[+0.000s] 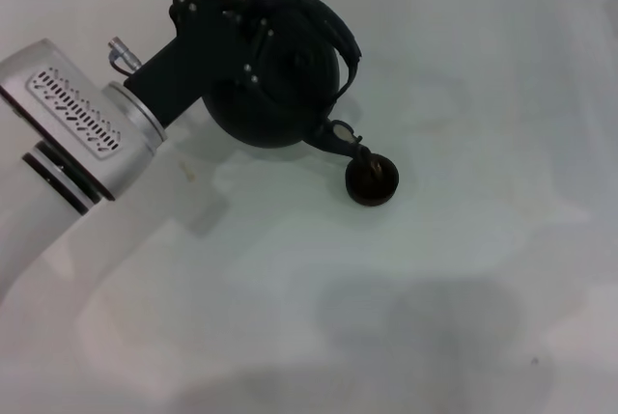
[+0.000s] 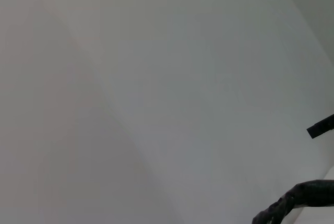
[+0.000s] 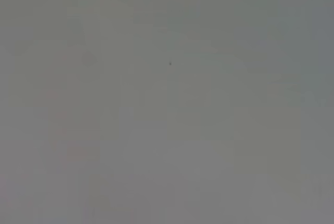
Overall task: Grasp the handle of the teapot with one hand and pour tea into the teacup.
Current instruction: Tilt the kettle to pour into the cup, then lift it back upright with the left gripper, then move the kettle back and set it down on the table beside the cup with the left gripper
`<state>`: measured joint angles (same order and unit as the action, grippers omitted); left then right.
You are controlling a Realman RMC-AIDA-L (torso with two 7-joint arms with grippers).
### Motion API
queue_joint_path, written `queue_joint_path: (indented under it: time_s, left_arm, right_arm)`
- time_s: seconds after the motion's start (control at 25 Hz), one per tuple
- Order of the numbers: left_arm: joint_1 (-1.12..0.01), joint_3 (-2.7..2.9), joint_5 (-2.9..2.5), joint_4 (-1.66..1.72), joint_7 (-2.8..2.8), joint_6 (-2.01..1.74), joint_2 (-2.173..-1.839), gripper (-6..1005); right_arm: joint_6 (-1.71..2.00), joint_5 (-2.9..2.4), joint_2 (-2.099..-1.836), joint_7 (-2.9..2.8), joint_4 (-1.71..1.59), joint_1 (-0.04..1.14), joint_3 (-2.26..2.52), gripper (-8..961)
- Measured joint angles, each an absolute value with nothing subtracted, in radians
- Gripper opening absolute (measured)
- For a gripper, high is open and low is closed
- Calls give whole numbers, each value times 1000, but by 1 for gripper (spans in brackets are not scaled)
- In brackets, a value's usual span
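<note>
In the head view the black round teapot (image 1: 280, 86) is tipped over toward its spout (image 1: 340, 137), which points down at the small dark teacup (image 1: 372, 180) standing on the white table. My left gripper (image 1: 253, 16) is at the top of the pot and is shut on the dark arched handle (image 1: 340, 36), holding the pot tilted. A piece of the wrapped handle also shows in the left wrist view (image 2: 292, 203). The right gripper is out of view.
The white table (image 1: 463, 269) spreads around the pot and cup. My left arm's silver forearm (image 1: 77, 124) reaches in from the near left. The right wrist view shows only a plain grey surface.
</note>
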<state>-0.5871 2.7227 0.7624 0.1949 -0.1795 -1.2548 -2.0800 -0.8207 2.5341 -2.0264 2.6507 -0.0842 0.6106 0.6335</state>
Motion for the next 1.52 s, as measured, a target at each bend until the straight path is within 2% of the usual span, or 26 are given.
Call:
queue_joint_path:
  time_s: [0.88,1.52]
  left_arm:
    - [-562,2715,770,200,-170,-1253,-2082,121]
    - [-472,2584,775,256,-64,-1251,-2085,120]
  right_arm:
    - [-821,2534,-2026,2630,-83,609,634,829]
    - [-822,2534,-2026,2626,-78,605,633,829]
